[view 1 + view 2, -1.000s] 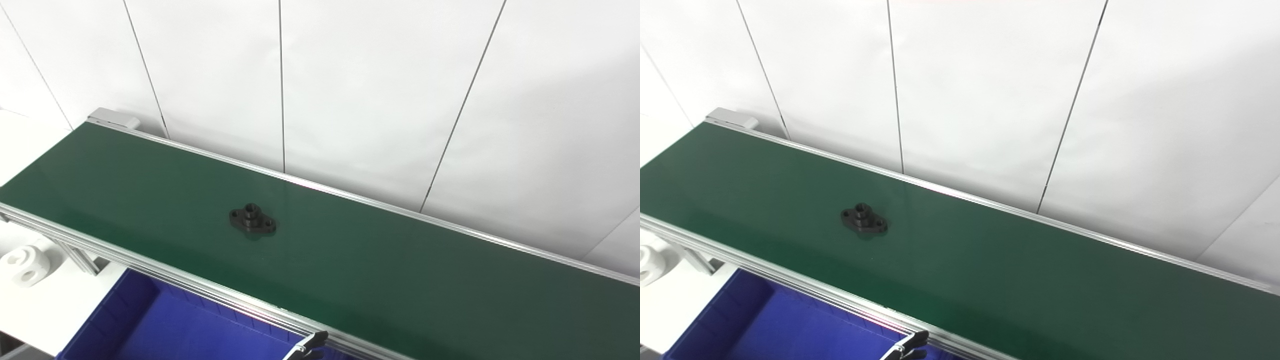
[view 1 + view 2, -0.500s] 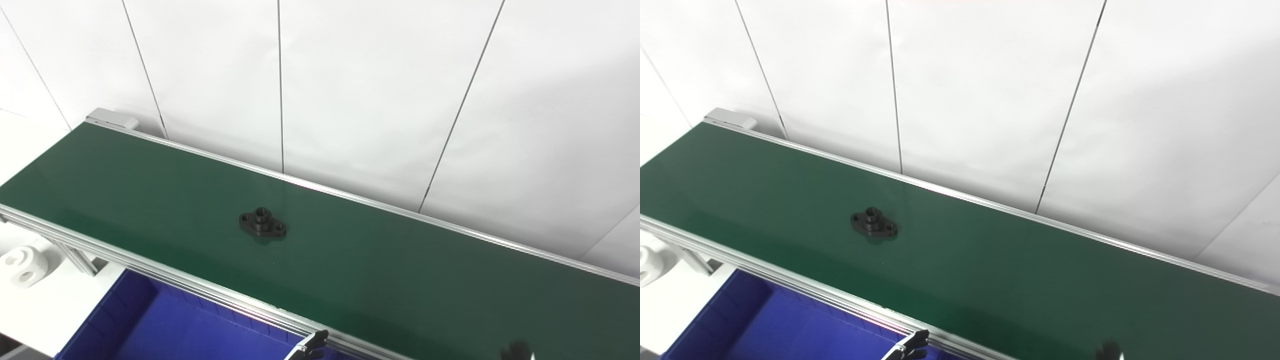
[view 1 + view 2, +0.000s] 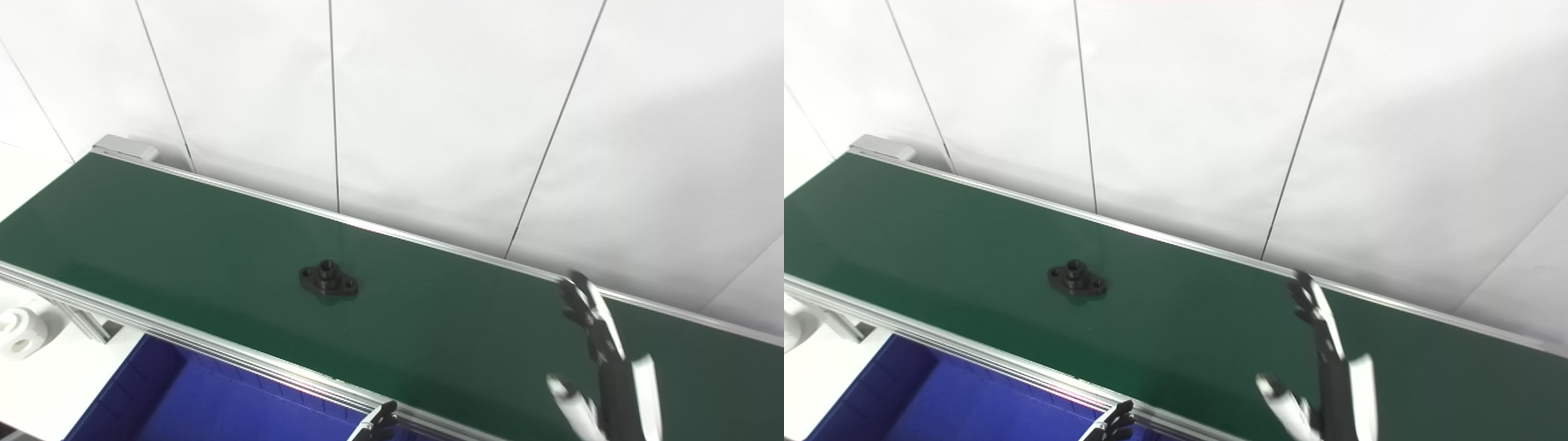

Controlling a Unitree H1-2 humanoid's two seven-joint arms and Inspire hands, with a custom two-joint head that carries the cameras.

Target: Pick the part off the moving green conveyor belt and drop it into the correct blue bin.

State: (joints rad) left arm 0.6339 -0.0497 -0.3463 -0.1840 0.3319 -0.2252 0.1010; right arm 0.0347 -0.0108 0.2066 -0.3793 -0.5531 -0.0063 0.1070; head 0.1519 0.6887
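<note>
Now, left eye view: one black two-hole flange part (image 3: pixel 328 280) lies flat on the green conveyor belt (image 3: pixel 184 245), about mid-width of the belt and left of picture centre. Its long axis runs roughly along the belt's length, one mounting ear toward the left, one toward the right; the round hub at its middle points up. Two small ear holes visible, plus the central bore. Right hand (image 3: pixel 603 367) is raised over the right part of the belt, well apart from the part, fingers (image 3: pixel 588 306) spread and extended toward the far rail, thumb splayed to the side; it holds nothing. Image of it is motion-blurred. Left hand (image 3: pixel 376 425): only dark fingertips show at the bottom edge, at the near rail; I cannot tell if they are apart or closed. One blue bin (image 3: pixel 184 404) sits below the near rail, lower left. One white part (image 3: pixel 18 324) rests on the white surface at the left edge.

Right eye view: same single flange part (image 3: pixel 1077 280), same orientation, ears left and right along the belt. Right hand (image 3: pixel 1323 373) spread, empty. Left hand (image 3: pixel 1115 425) tips only. One blue bin (image 3: pixel 906 404) in view.
</note>
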